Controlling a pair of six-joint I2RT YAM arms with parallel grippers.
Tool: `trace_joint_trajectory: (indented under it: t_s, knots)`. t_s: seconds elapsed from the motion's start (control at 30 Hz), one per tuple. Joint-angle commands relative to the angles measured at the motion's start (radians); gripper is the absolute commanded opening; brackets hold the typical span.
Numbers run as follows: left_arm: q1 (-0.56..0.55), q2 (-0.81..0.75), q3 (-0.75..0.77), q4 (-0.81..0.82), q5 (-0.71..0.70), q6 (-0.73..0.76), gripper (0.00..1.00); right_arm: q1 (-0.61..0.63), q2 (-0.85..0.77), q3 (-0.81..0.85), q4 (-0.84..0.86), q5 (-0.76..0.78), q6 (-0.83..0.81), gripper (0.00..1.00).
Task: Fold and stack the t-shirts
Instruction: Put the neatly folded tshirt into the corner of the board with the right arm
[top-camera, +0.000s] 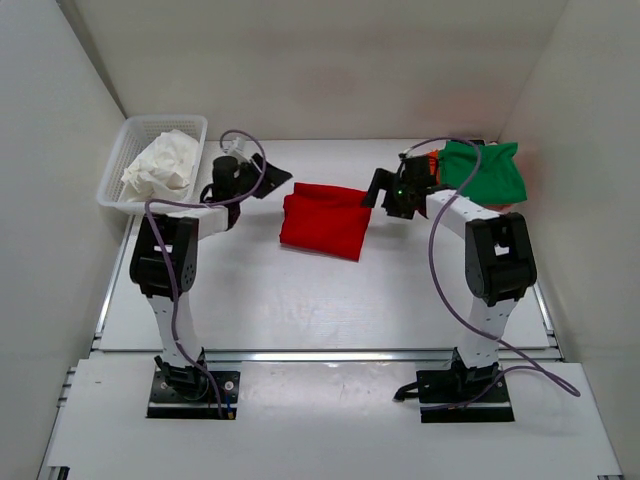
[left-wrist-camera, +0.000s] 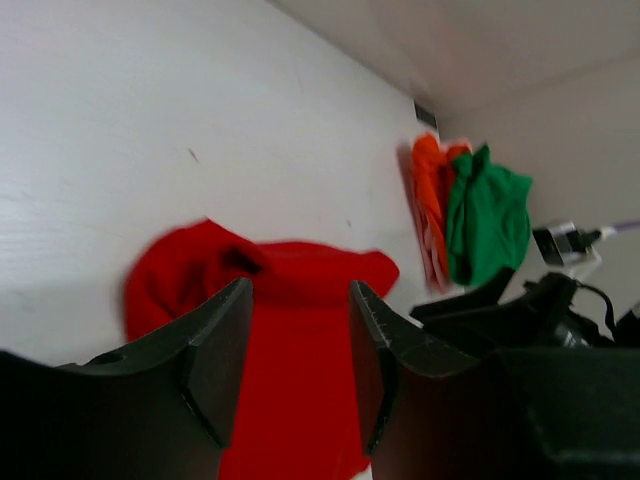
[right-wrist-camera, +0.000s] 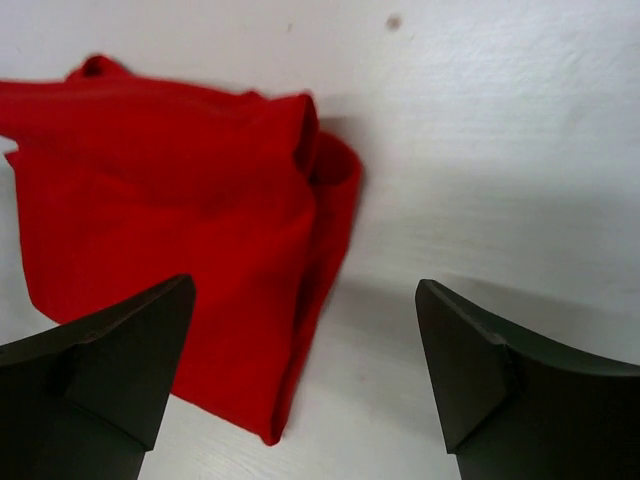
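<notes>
A bright red t-shirt (top-camera: 323, 220) lies folded into a rough rectangle mid-table. It also shows in the left wrist view (left-wrist-camera: 290, 340) and the right wrist view (right-wrist-camera: 170, 220). At the back right a green t-shirt (top-camera: 485, 170) sits on top of an orange one (top-camera: 432, 160); the left wrist view shows the green one (left-wrist-camera: 490, 215) beside the orange one (left-wrist-camera: 430, 200). My left gripper (top-camera: 268, 182) hovers just off the red shirt's far left corner, jaws apart, nothing held (left-wrist-camera: 300, 300). My right gripper (top-camera: 378, 190) is off the shirt's far right corner, jaws wide apart and empty (right-wrist-camera: 305, 330).
A white mesh basket (top-camera: 160, 120) at the back left holds a crumpled white cloth (top-camera: 160, 168). White walls close in the table on three sides. The right arm's cable (top-camera: 440, 270) loops down beside its base.
</notes>
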Motion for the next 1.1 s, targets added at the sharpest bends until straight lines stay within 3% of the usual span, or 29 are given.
trace_joint_trajectory:
  t_s: [0.0, 0.13, 0.27, 0.37, 0.43, 0.7, 0.8, 0.83, 0.9, 0.97, 1.07]
  knots:
    - [-0.102, -0.008, 0.023, -0.052, 0.092, 0.029, 0.53, 0.073, -0.027, -0.038, -0.031, 0.066, 0.045, 0.91]
    - [-0.125, 0.086, 0.091, -0.188, 0.039, 0.024, 0.52, 0.129, 0.027, 0.022, -0.093, 0.171, 0.077, 0.99]
    - [-0.079, 0.190, 0.123, -0.316, 0.020, -0.026, 0.44, 0.189, 0.110, 0.086, -0.190, 0.245, 0.120, 0.99]
    - [-0.072, 0.256, 0.190, -0.518, 0.008, -0.001, 0.43, 0.203, 0.176, 0.152, -0.222, 0.189, 0.133, 0.99]
    - [-0.070, 0.281, 0.204, -0.557, 0.032, 0.002, 0.43, 0.216, 0.202, 0.180, -0.231, 0.170, 0.140, 0.99]
    - [-0.073, 0.333, 0.201, -0.541, 0.080, -0.024, 0.42, 0.173, 0.268, 0.240, -0.140, -0.105, 0.198, 0.97]
    - [-0.076, 0.331, 0.212, -0.569, 0.086, -0.010, 0.41, 0.158, 0.277, 0.219, -0.029, -0.243, 0.240, 0.88]
    - [-0.075, 0.339, 0.221, -0.566, 0.092, -0.010, 0.41, 0.150, 0.280, 0.214, 0.017, -0.297, 0.252, 0.78]
    - [-0.076, 0.342, 0.223, -0.572, 0.089, -0.004, 0.42, 0.137, 0.282, 0.199, 0.089, -0.371, 0.266, 0.45]
    - [-0.069, 0.331, 0.215, -0.558, 0.118, -0.010, 0.42, 0.118, 0.267, 0.171, 0.194, -0.428, 0.284, 0.04]
    - [-0.047, 0.256, 0.158, -0.474, 0.187, -0.046, 0.43, 0.083, 0.227, 0.159, 0.255, -0.489, 0.275, 0.00]
